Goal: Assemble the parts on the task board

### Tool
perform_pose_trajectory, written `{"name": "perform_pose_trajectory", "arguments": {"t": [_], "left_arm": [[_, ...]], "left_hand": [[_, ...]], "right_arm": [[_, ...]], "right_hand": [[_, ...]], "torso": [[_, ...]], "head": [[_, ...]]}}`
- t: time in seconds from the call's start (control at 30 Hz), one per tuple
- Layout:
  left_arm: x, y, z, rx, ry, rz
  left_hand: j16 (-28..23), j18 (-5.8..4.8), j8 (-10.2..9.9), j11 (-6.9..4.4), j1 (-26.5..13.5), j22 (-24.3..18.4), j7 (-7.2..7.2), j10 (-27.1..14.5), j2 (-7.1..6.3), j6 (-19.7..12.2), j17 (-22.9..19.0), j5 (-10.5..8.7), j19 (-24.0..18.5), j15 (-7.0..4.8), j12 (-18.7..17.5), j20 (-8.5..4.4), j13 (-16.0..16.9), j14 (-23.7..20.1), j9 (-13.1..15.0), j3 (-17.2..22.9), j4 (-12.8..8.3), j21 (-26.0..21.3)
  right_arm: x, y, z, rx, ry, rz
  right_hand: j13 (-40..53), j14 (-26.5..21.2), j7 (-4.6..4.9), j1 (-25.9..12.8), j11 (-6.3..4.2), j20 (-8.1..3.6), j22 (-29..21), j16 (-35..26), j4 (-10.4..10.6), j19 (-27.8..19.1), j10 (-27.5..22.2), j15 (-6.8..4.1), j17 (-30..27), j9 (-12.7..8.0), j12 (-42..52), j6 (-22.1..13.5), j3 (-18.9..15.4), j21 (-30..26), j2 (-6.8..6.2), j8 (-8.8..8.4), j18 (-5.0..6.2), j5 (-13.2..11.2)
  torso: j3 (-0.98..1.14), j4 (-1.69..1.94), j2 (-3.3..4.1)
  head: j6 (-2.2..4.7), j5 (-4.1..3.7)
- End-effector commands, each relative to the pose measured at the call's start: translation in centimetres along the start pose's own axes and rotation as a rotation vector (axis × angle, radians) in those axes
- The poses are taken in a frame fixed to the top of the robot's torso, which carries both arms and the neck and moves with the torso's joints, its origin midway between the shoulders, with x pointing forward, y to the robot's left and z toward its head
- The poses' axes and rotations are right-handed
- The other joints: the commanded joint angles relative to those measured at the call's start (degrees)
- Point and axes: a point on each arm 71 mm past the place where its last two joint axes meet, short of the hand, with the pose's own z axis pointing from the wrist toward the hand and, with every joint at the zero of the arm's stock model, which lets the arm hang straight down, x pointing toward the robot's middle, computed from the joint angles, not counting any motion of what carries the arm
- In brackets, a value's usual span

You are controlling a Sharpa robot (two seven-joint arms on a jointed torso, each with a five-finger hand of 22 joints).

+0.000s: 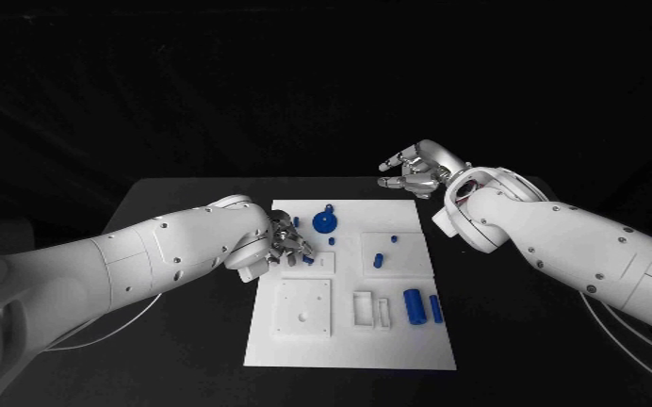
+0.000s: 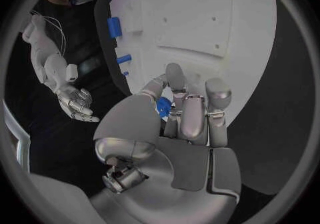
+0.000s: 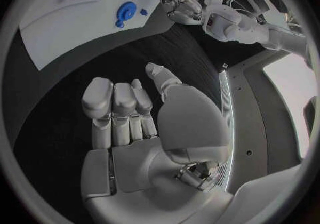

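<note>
Left hand (image 1: pixel 283 242) over the left edge of the white task board (image 1: pixel 347 346), fingers curled, pinching a small blue part (image 2: pixel 162 107) between thumb and fingers; same pinch visible in the right wrist view at the board's edge. Right hand (image 1: pixel 415 170) off the board, above the black tabletop (image 1: pixel 516 332) near the board's far right corner, holding nothing, fingers loosely apart, palm bare in the right wrist view (image 3: pixel 143 128). Task board flat mid-tabletop. Round blue part (image 1: pixel 325 221) with a small knob on the board's far half, just beside the left hand's fingertips, a tiny blue piece (image 1: pixel 295 222) to its left. Two small blue pieces (image 1: pixel 379 259) on a raised square plate right of centre, the smaller one toward the far edge. Blank white square plate (image 1: pixel 303 308) with small holes on the near left part. White rectangular frame (image 1: pixel 365 309) next to it, then a narrow white block (image 1: pixel 384 312). Thick blue cylinder (image 1: pixel 413 306) and thinner blue cylinder (image 1: pixel 436 309) lying side by side, close but apart, near the board's right edge. Contact between the pinched part and the board: cannot tell.
</note>
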Motion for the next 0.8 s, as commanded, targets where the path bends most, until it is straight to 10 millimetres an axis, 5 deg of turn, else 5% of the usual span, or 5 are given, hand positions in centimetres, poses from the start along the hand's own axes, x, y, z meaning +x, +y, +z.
{"name": "perform_pose_trajectory", "arguments": {"t": [0.03, 0.8], "left_arm": [[0.33, 0.19, 0.07, -0.008, 0.022, 0.037], [0.44, 0.36, 0.02, -0.01, 0.035, 0.051]], "left_hand": [[0.25, 0.09, 0.18, -0.41, 0.21, 1.49, -7.06, 2.7, 0.47, 11.88, -0.03, 0.2, 0.49, 0.02, 0.16, 0.02, -0.09, 0.09, 19.47, 0.13, 0.04, -0.58], [0.22, 0.08, 0.18, -0.39, 0.18, 1.83, -7.04, 2.71, 0.57, 11.86, -0.05, 0.19, 0.51, 0.06, 0.17, 0.06, -0.16, 0.09, 19.5, 0.24, -0.21, -1.44]], "right_arm": [[0.06, 0.11, 0.02, -0.007, 0.007, 0.001], [0.26, 0.13, 0.12, -0.003, 0.019, 0.002]], "right_hand": [[-0.07, 0.35, 0.13, -0.49, -0.02, 0.14, 6.2, -0.29, -0.02, 3.86, -0.16, -0.14, 0.06, -0.08, -0.31, 0.4, 0.44, -0.31, -0.03, -0.31, 0.74, 0.2], [-0.19, 0.34, 0.11, -0.67, -0.03, 0.12, 6.19, -0.49, 0.0, 3.85, -0.23, -0.15, 0.08, -0.08, -0.37, 0.45, 0.44, -0.36, -0.04, -0.32, 0.72, 0.56]], "torso": [[0.0, 0.03, 0.01], [-0.03, 0.02, 0.02]], "head": [[-0.04, -0.02], [-0.09, -0.05]]}}
